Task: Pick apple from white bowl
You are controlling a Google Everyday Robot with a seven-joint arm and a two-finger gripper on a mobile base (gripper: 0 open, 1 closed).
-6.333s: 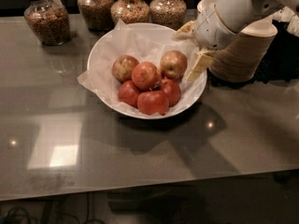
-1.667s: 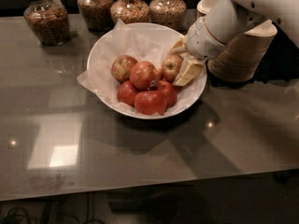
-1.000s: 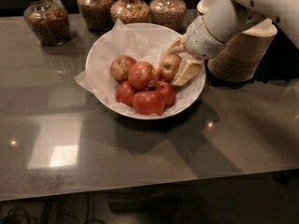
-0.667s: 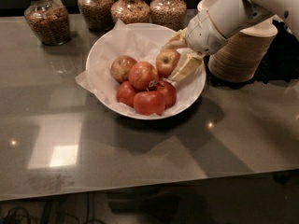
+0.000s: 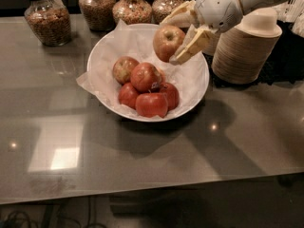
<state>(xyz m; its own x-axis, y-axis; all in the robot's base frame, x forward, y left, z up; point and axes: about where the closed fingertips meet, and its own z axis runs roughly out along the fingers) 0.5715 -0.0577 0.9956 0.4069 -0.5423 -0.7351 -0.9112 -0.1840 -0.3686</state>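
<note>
Apple (image 5: 168, 42) is up off the pile now, where a moment ago I had it low against the right inner wall of the white bowl (image 5: 190, 106). It hangs above the bowl's back-right part, touching none of the other fruit. From the left I see a glass jar of grain (image 5: 47, 20) at the back of the grey table (image 5: 142, 160), then the paper-lined bowl with a brownish-yellow apple (image 5: 124, 69) and a cluster of red apples (image 5: 151, 103) left in it. The gripper (image 5: 172, 41) is clamped on the lifted apple, one finger over its top, the other under its right side. My arm (image 5: 223, 4) reaches in from the upper right, wrist angled down and left, beside the stack of beige disposable bowls (image 5: 244, 49)
</note>
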